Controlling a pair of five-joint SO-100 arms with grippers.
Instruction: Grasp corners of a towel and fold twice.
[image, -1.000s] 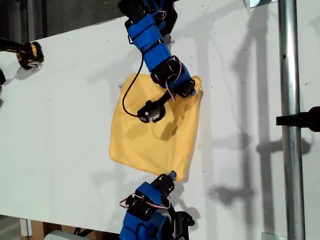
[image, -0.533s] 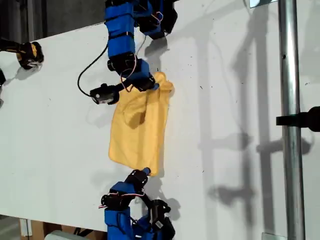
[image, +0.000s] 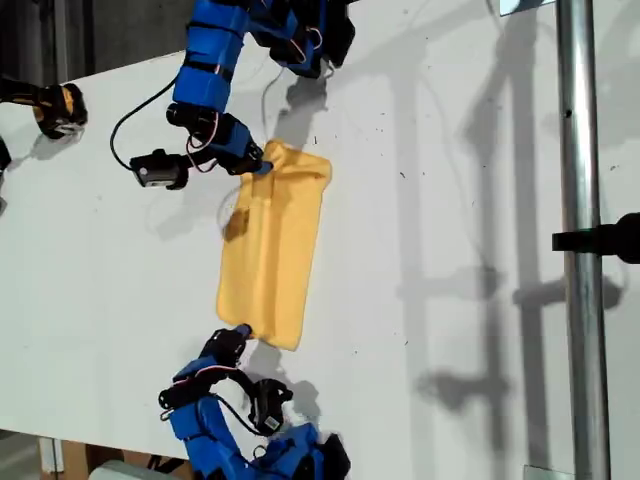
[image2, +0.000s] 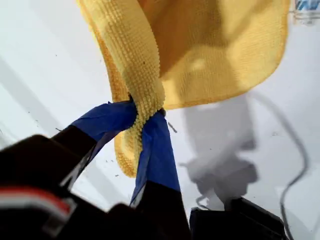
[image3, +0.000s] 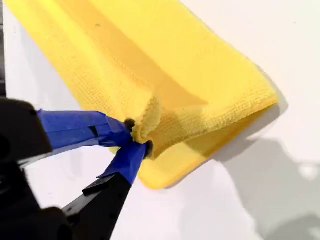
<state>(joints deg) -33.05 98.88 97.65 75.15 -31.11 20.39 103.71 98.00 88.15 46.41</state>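
Currently the towel (image: 270, 250) lies on the white table (image: 450, 150) as a long, narrow band, doubled over on itself, running from the far side of the table toward the near side in the exterior view. One end of the band is puffed up a little near the arm at the top of that view; the edge between the grippers is held up off the table.

An arm reaches in at each end of the band, and each gripper meets the towel at the end corner toward the exterior view's left. The wrist views do not settle which arm is which.

The first gripper (image2: 146, 111) has its blue-taped jaws pressed together on a bunched corner of the cloth, which rises out of the pinch and drapes away above the table. A small white tag (image2: 305, 10) shows at the towel's far edge in that view.

The second gripper (image3: 137, 137) likewise pinches a corner, its blue tips closed on a small gathered knot of cloth, with two layers of the fold spreading out from the jaws over the table
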